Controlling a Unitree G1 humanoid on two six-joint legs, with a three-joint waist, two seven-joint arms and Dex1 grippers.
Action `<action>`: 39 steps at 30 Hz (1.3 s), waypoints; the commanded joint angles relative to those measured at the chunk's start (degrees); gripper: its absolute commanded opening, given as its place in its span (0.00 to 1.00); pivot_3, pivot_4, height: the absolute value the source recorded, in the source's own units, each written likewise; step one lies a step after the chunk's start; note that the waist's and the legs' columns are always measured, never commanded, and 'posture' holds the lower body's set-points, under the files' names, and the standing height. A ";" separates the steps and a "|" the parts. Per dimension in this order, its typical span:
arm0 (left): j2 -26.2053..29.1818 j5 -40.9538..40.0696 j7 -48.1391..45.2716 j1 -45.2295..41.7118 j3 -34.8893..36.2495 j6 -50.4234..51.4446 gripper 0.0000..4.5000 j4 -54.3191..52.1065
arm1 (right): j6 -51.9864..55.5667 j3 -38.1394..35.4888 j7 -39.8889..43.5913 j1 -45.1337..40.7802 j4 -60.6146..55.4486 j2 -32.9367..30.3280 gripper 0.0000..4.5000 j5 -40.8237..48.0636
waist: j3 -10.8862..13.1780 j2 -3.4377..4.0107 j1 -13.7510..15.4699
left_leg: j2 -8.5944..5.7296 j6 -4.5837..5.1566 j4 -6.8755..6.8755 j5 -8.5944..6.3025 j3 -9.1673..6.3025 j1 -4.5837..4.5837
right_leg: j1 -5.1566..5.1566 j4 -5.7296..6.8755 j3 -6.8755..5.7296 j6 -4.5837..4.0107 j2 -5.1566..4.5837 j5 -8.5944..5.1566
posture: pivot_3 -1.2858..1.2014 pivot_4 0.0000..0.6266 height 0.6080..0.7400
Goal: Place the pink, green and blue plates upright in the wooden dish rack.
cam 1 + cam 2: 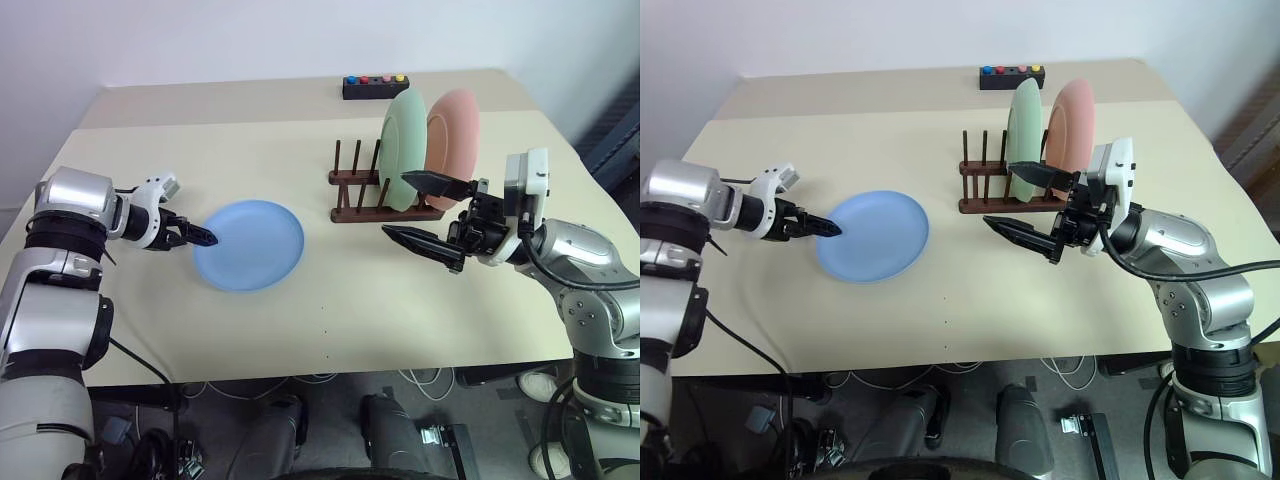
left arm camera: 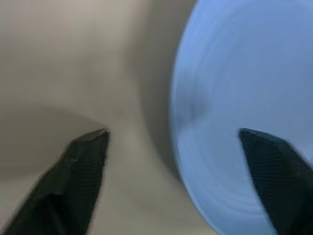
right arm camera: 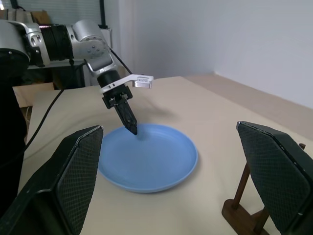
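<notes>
Left gripper sits at the near-left rim of the blue plate, pointing down at an angle; in the left wrist view its two black fingers stand apart and straddle the plate's edge, one over the bare table, one over the blue surface, nothing clamped that I can tell. From the right wrist view the tips look close together at the plate's rim, but the gap is really wide. Blue plate lies flat on the beige table, left of the wooden dish rack and apart from it. Right gripper hovers above the table just in front of the rack, fingers spread wide and empty, pointing toward the blue plate. Rack stands mid-table toward the right; green plate and pink plate are already upright in it at its right end, green to the left of pink, with free pegs left of the green one. Small black box with coloured buttons sits behind the rack near the far table edge.
</notes>
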 commanded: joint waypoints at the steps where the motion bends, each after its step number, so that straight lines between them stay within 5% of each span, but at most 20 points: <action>1: -2.71 0.97 0.17 -0.55 1.23 -0.36 0.47 3.09 | -0.72 -1.28 -0.37 -0.19 -1.89 -0.39 1.00 0.33 | 0.00 0.00 0.12 | -0.01 0.00 0.01 0.00 0.00 0.00 | 0.01 0.00 0.00 0.01 -0.01 0.00 | 0.52 0.24 1.00; 5: -3.91 1.94 0.24 -0.80 2.55 -1.34 0.01 4.24 | -0.73 -1.04 -0.61 -0.11 -2.12 -0.58 1.00 -0.18 | -0.01 -0.01 0.19 | -0.02 0.00 0.02 0.00 -0.01 0.00 | 0.02 0.00 -0.01 0.01 -0.02 -0.01 | 0.52 0.24 1.00; 12: -3.39 1.85 2.21 -0.60 7.61 -3.03 0.01 4.33 | -1.27 -0.52 -0.36 -0.47 -2.07 -0.57 1.00 -1.14 | -0.01 -0.05 -0.05 | -0.02 0.00 0.04 0.00 -0.02 0.00 | 0.02 0.02 -0.02 0.02 -0.02 -0.01 | 0.52 0.24 1.00; 22: -3.68 -12.59 13.67 3.79 35.87 0.00 0.01 -11.33 | -3.65 2.59 0.51 -3.91 -0.92 -1.35 1.00 -6.44 | 0.06 -0.17 -0.30 | 0.01 -0.01 0.02 0.01 -0.04 -0.03 | -0.07 0.06 -0.02 0.01 0.00 0.00 | 0.52 0.24 1.00; 29: -20.36 -24.33 32.89 8.80 56.61 -9.03 0.01 -34.74 | -18.21 10.23 -2.60 -13.20 1.91 1.57 1.00 -22.86 | 0.05 -0.23 -0.03 | 0.01 -0.10 0.09 0.05 -0.03 -0.03 | -0.02 0.05 -0.03 0.01 -0.02 0.01 | 0.52 0.24 1.00; 39: -39.97 -28.43 51.25 15.20 54.32 -24.39 0.01 -56.52 | -43.87 23.13 -17.78 -21.92 12.31 2.89 1.00 -60.27 | 0.04 -0.31 -0.02 | 0.01 -0.51 0.10 0.27 0.03 -0.03 | -0.04 0.07 -0.01 0.00 0.00 0.01 | 0.52 0.24 1.00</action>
